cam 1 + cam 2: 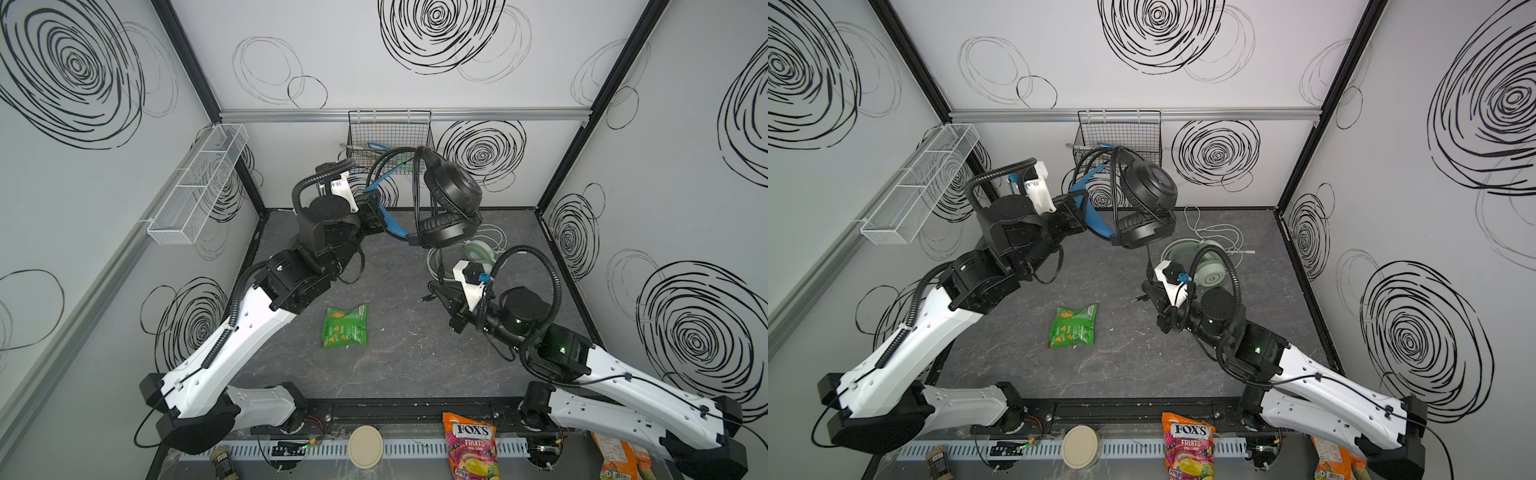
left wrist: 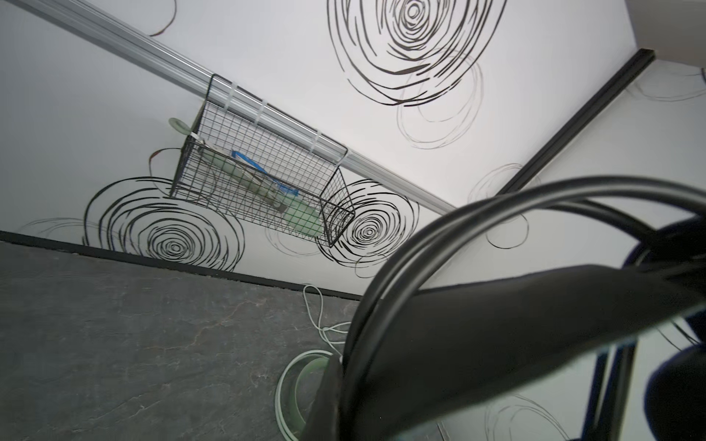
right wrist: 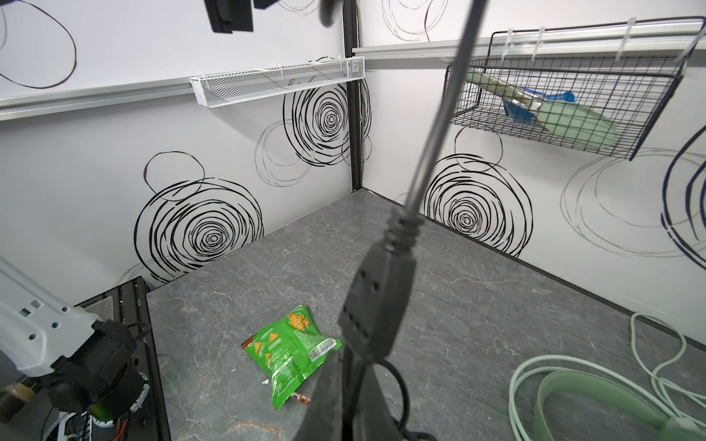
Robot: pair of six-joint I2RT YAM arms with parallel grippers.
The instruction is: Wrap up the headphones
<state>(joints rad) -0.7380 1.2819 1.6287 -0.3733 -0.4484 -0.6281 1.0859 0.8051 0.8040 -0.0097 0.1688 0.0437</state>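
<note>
The black headphones (image 1: pixel 453 191) (image 1: pixel 1148 187) hang in the air near the back wall. My left gripper (image 1: pixel 380 216) (image 1: pixel 1081 212) is shut on their blue-lined headband (image 2: pixel 496 324). Loops of the black cable (image 2: pixel 439 236) lie over the band. The cable's free end drops to my right gripper (image 1: pixel 436 289) (image 1: pixel 1148 289) (image 3: pixel 349 412), which is shut on it just below the inline block (image 3: pixel 378 298). The jack plug (image 1: pixel 426 298) sticks out beside that gripper. The mint green headphones (image 1: pixel 478 249) (image 1: pixel 1210 270) (image 3: pixel 596 397) lie on the table behind my right wrist, their pale cable (image 1: pixel 1217 228) loose.
A green snack bag (image 1: pixel 345 326) (image 3: pixel 290 351) lies mid-table. A black wire basket (image 1: pixel 388 137) (image 2: pixel 259 183) hangs on the back wall and a white mesh shelf (image 1: pixel 199 183) on the left wall. A candy bag (image 1: pixel 471 444) and a round lid (image 1: pixel 365 446) sit at the front edge.
</note>
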